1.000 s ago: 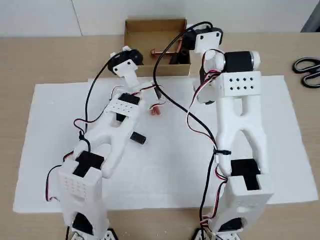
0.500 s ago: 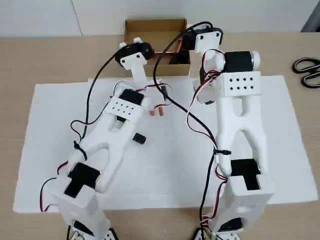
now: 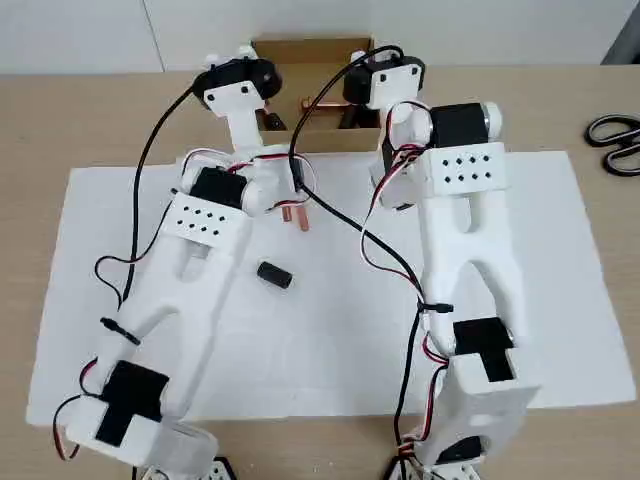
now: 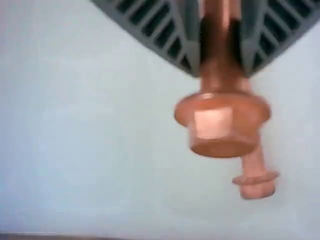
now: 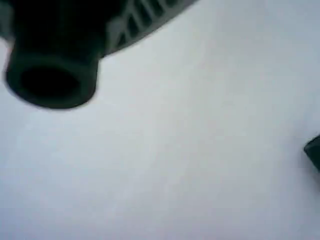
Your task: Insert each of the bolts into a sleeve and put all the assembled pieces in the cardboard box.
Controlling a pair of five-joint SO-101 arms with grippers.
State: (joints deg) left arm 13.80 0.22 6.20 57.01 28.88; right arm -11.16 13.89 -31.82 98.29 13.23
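My left gripper [image 4: 217, 45] is shut on the shaft of a copper bolt [image 4: 222, 125], whose hex head points down at the white sheet. A second copper bolt [image 4: 255, 181] lies just beyond it on the sheet. In the high view the held bolt [image 3: 295, 212] hangs by the left arm's wrist. My right gripper [image 5: 60, 25] is shut on a black sleeve [image 5: 50, 75], open end showing, a little above the sheet. A loose black sleeve [image 3: 274, 274] lies mid-sheet. The cardboard box [image 3: 262, 55] stands at the back with a copper piece [image 3: 322, 103] inside.
A white sheet [image 3: 540, 330] covers the work area on the wooden table. Black scissors [image 3: 615, 140] lie at the far right. Cables from both arms hang between the wrists and over the box's front. A dark edge [image 5: 314, 150] shows beside the right gripper.
The left arm has stretched forward and its wrist has swung left toward the box's left corner. The copper bolt has shifted slightly left. The right arm has leaned a little to the left.
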